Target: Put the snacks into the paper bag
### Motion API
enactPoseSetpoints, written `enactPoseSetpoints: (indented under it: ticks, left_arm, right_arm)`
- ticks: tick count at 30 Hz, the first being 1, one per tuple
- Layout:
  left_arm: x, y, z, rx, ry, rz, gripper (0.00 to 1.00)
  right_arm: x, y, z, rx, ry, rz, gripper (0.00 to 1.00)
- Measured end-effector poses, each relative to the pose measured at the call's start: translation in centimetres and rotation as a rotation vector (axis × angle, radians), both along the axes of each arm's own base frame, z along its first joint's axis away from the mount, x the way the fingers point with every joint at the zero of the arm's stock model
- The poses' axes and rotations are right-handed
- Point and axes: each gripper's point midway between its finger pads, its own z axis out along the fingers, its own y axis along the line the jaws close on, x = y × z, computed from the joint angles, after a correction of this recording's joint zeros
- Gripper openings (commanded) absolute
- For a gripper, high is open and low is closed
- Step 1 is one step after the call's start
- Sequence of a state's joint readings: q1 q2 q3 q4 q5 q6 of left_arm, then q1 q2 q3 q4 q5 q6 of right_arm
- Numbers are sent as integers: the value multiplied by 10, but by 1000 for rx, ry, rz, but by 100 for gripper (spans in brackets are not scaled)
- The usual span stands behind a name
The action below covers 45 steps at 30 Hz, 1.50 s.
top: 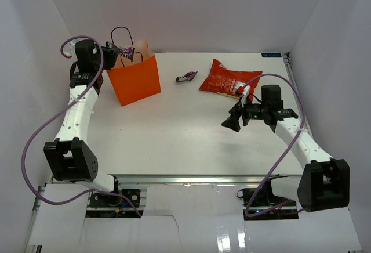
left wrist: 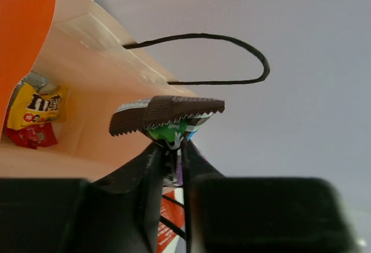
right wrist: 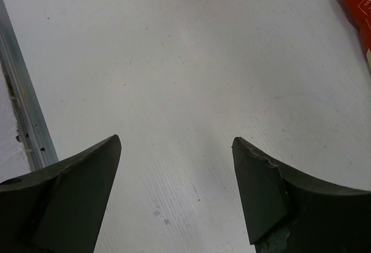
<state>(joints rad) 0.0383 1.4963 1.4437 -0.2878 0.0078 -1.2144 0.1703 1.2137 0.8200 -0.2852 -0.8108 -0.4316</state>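
Observation:
The orange paper bag (top: 136,82) stands upright at the back left. My left gripper (top: 120,50) hovers over its open top, shut on a dark purple candy packet (top: 127,50). In the left wrist view the packet (left wrist: 165,114), with a serrated dark edge and a green patch, is pinched between the fingers of the gripper (left wrist: 174,145) above the bag's pale inside (left wrist: 87,61). A yellow packet (left wrist: 37,105) and a red one (left wrist: 32,136) lie at the bottom. A red chip bag (top: 228,79) and a small dark packet (top: 186,77) lie on the table. My right gripper (top: 235,120) is open and empty.
The bag's black cord handle (left wrist: 232,41) loops up beside the held packet. White walls enclose the table on three sides. In the right wrist view a metal rail (right wrist: 23,102) runs along the table's left edge, and the chip bag's corner (right wrist: 356,3) shows at top right.

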Motion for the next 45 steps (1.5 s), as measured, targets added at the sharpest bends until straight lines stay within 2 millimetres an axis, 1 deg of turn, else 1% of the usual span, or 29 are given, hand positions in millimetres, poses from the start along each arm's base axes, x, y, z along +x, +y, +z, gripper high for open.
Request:
enactPoseSetpoints:
  ticks: [2, 3, 6, 8, 10, 12, 13, 14, 16, 18, 19, 20, 21, 23, 24, 25, 26, 28, 30, 32, 33, 34, 35, 38, 39, 40, 42, 44, 45]
  left_arm:
    - [0, 0, 1, 0, -5, -2, 42]
    - [0, 0, 1, 0, -5, -3, 50]
    - [0, 0, -2, 2, -2, -5, 62]
    - [0, 1, -2, 3, -1, -7, 66]
    - [0, 2, -2, 16, -5, -11, 72]
    - [0, 4, 1, 46, -9, -16, 75]
    - [0, 5, 4, 67, -16, -20, 78]
    - [0, 6, 9, 99, -28, -28, 78]
    - [0, 6, 28, 194, -78, -61, 86]
    - [-2, 3, 53, 317, -149, -113, 89]
    - [-4, -2, 66, 368, -183, -140, 90]
    - [-6, -9, 83, 429, -231, -169, 91]
    - [-10, -20, 97, 491, -276, -204, 91]
    - [-24, -54, 120, 605, -365, -289, 91]
    - [-32, -73, 128, 654, -409, -337, 91]
    - [-42, -97, 135, 708, -458, -400, 91]
    - [-50, -118, 139, 753, -501, -456, 91]
    - [-68, -161, 140, 851, -590, -586, 91]
    - [-80, -197, 133, 950, -666, -704, 94]
    - [-86, -227, 121, 1033, -735, -809, 96]
    - [-86, -239, 113, 1076, -766, -856, 97]
    - [-82, -250, 100, 1115, -786, -897, 97]
    - [-77, -256, 88, 1147, -790, -927, 98]
    - [-47, -272, 34, 1231, -762, -1011, 98]
    - [-38, -275, 22, 1256, -762, -1026, 98]
    - [-23, -281, -9, 1277, -728, -1063, 98]
    - [-3, -289, -53, 1315, -692, -1104, 98]
    - [14, -292, -93, 1352, -646, -1131, 98]
    - [22, -293, -108, 1370, -634, -1133, 98]
  right_arm:
    - [0, 0, -2, -1, 5, 0, 83]
    - [1, 0, -3, -2, 11, 1, 83]
    - [1, 0, -7, -4, 25, 2, 83]
    - [2, 1, -9, -4, 32, 3, 83]
    - [3, 1, -9, -4, 36, 3, 83]
    - [4, 1, -7, -3, 32, 3, 83]
    - [5, 1, -6, -3, 29, 3, 83]
    - [6, 1, -4, -2, 25, 3, 83]
    - [8, 2, -2, -2, 20, 3, 84]
    - [9, 2, -2, -1, 18, 3, 84]
    - [9, 2, -2, -2, 20, 3, 84]
    - [9, 2, -3, -2, 21, 3, 84]
    - [9, 2, -3, -3, 24, 3, 84]
    - [10, 2, -5, -4, 30, 3, 84]
    - [10, 2, -6, -5, 34, 2, 84]
    - [10, 2, -7, -6, 36, 2, 84]
    - [10, 2, -7, -6, 37, 2, 84]
    - [10, 1, -7, -7, 37, 0, 84]
    - [11, 0, -7, -6, 37, -6, 85]
    - [13, -4, -7, -5, 37, -18, 85]
    - [15, -7, -7, -4, 37, -28, 85]
    - [17, -10, -7, -4, 36, -38, 85]
    - [19, -14, -7, -3, 34, -49, 85]
    - [23, -23, -6, -6, 24, -74, 85]
    - [24, -25, -6, -7, 19, -80, 85]
    - [24, -28, -6, -8, 14, -84, 85]
    - [23, -30, -7, -11, 9, -88, 85]
    - [22, -31, -10, -16, 9, -84, 85]
    - [21, -31, -11, -17, 9, -83, 85]
